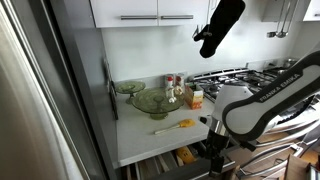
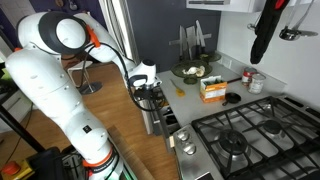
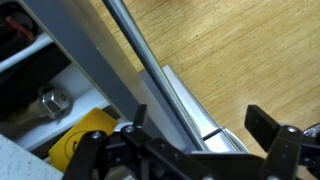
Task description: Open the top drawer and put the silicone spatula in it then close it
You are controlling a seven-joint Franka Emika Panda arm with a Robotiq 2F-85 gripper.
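Under the front edge of the white counter (image 1: 135,140) the top drawer (image 1: 160,165) stands partly open, its inside showing in an exterior view as a dark slot with something yellow in it. The wrist view looks straight down on the drawer's front edge (image 3: 150,95). Its silver bar handle (image 3: 140,50) runs slantwise, with bare wood floor (image 3: 240,50) on the outer side, so there is free room in front of the drawer.

The gripper (image 3: 180,150) hangs at the handle with its fingers (image 3: 268,125) spread wide, one on each side of the bar and clamped on nothing. It seems not to touch the bar, though the angle is poor. Both exterior views place the gripper (image 1: 215,152) (image 2: 147,97) low at the counter's edge.

The spatula (image 1: 173,126) lies flat on the counter, well behind the drawer and apart from the gripper, with open counter around it. In an exterior view it is only a small orange streak (image 2: 180,88).

Behind it stand a green glass bowl (image 1: 152,101) and a small box (image 1: 196,97), and the gas stove (image 2: 250,135) is beside them. The wrist view also shows the drawer's contents — a yellow object (image 3: 85,145) among dark clutter.
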